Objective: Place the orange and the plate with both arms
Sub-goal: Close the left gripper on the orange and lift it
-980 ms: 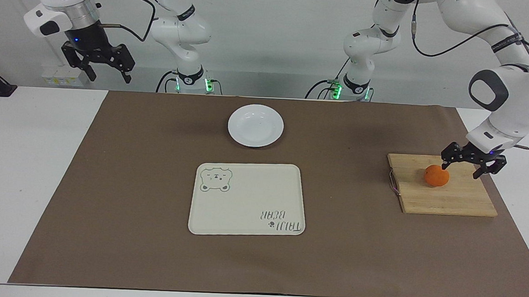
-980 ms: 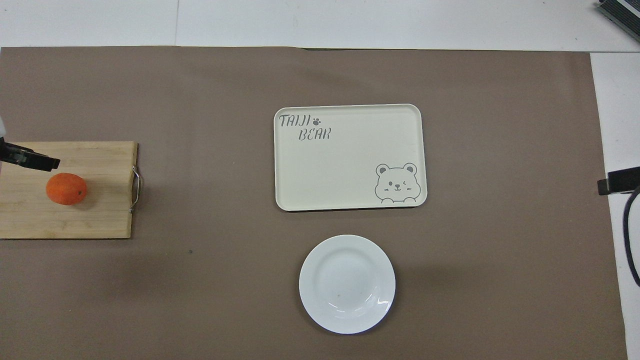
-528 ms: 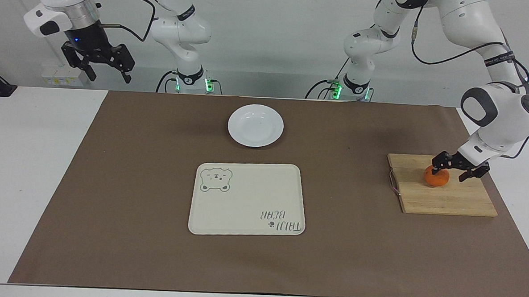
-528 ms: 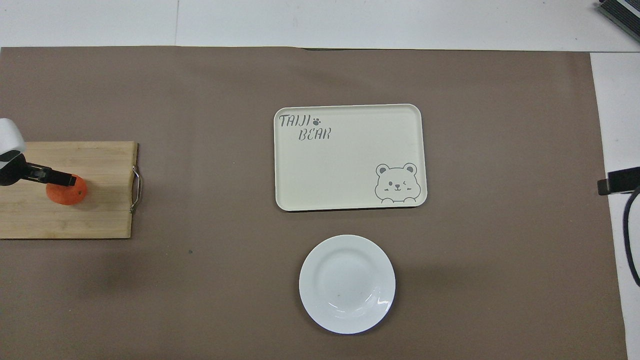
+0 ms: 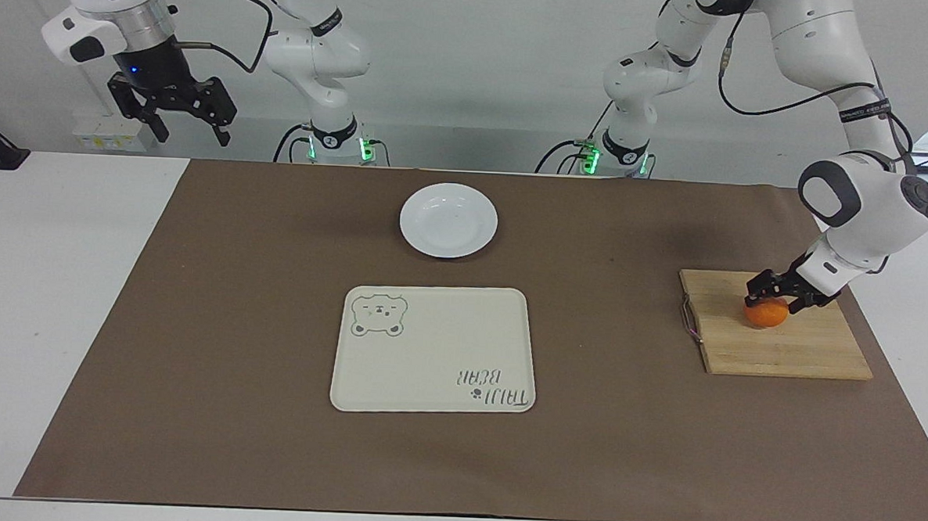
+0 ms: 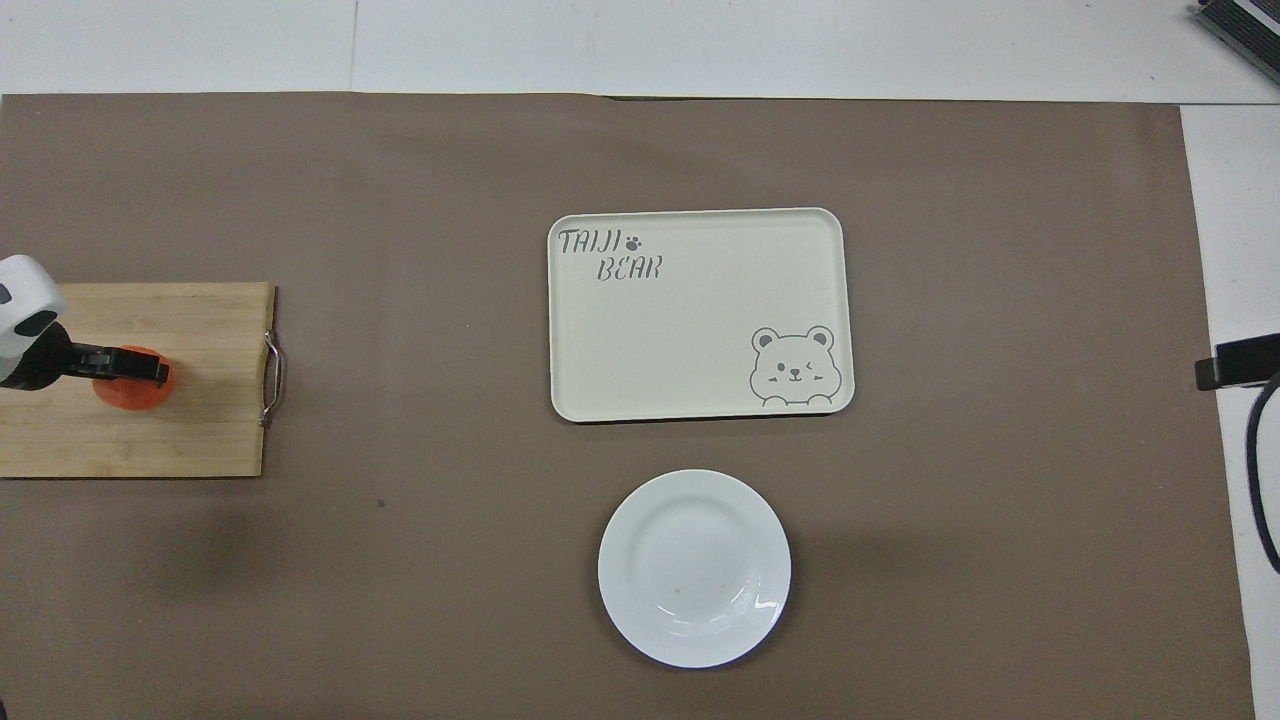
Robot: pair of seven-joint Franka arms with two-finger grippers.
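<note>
The orange (image 5: 765, 314) lies on a wooden cutting board (image 5: 789, 354) at the left arm's end of the table. My left gripper (image 5: 780, 296) is down over it, open, with a finger on either side of its top. In the overhead view the left gripper (image 6: 125, 366) covers part of the orange (image 6: 132, 394). The white plate (image 5: 448, 221) sits empty near the robots at mid table, and also shows in the overhead view (image 6: 694, 568). My right gripper (image 5: 174, 115) waits open, raised high over the right arm's end of the table.
A cream rectangular tray with a bear drawing (image 5: 434, 349) lies empty, farther from the robots than the plate. The cutting board (image 6: 200, 430) has a metal handle on the edge toward the tray. A brown mat (image 5: 195, 319) covers the table.
My left gripper has come down from beside the orange to straddle its top. The orange, the plate and the right arm have not moved.
</note>
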